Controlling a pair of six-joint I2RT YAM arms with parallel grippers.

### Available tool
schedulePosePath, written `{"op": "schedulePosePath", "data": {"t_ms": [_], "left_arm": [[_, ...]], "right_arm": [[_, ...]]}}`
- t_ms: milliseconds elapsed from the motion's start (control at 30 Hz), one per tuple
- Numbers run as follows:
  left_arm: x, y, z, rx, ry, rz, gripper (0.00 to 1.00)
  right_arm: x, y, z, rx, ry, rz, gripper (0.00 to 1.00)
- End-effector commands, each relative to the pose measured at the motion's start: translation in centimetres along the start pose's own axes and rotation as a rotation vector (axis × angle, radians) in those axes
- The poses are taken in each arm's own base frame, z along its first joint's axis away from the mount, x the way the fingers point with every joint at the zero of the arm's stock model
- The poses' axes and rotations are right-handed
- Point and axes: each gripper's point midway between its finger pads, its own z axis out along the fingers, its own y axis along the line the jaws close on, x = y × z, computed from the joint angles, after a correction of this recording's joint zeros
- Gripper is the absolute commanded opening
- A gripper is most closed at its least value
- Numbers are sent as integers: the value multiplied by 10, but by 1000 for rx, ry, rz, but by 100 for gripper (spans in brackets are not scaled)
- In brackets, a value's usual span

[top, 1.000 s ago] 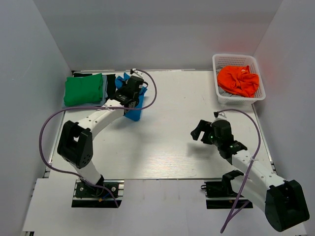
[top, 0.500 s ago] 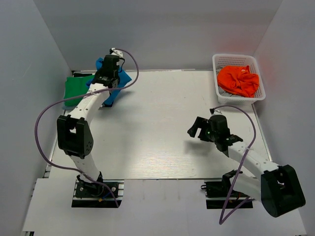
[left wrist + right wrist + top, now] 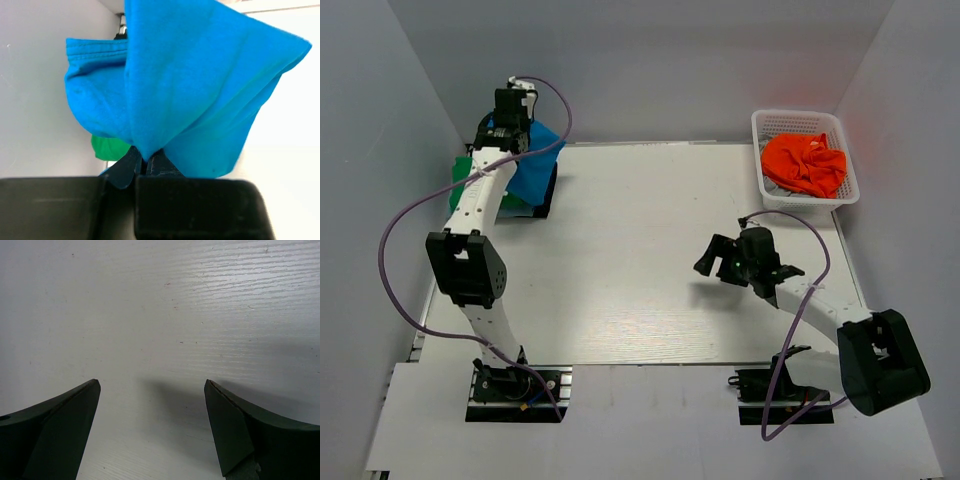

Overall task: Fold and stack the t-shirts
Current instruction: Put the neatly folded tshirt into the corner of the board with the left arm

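From above: holds the blue t-shirt [image 3: 532, 165] clamped in the left jaws, up over the far left corner of the counter [image 3: 640, 270], draped partly across the green t-shirt [image 3: 463, 172] lying there; cannot tell whether touching it. Hangs the right jaws wide apart and empty over the right middle of the counter, well apart from that corner. Leaves the orange t-shirt [image 3: 803, 163] crumpled in the basket [image 3: 798, 121] at the far right corner. From the left wrist: pinches a gathered fold of blue cloth between jaws pressed together, with green just beyond. From the right wrist: shows only bare counter between spread jaws. Probably calls next for lowering the blue tee onto the green one, directly beneath the left jaws; too bunched to tell its long axis; clearly work for the left arm [image 3: 485, 190], far the nearer.
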Motion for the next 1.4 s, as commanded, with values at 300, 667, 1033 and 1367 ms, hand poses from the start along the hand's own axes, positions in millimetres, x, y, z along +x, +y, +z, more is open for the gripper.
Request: {"op": "schedulePosePath", "data": {"t_ms": [300, 667, 1033, 1367], "left_arm": [[-38, 24, -41, 62, -97, -88, 0], [-43, 41, -47, -1, -119, -110, 0], [-39, 76, -7, -71, -95, -134, 0], [3, 83, 52, -76, 9, -116, 0]], "right_arm": [[-22, 16, -1, -38, -48, -14, 90], [-21, 11, 0, -5, -32, -11, 90], [-28, 15, 7, 4, -21, -31, 90], [-31, 12, 14, 39, 15, -41, 90]]}}
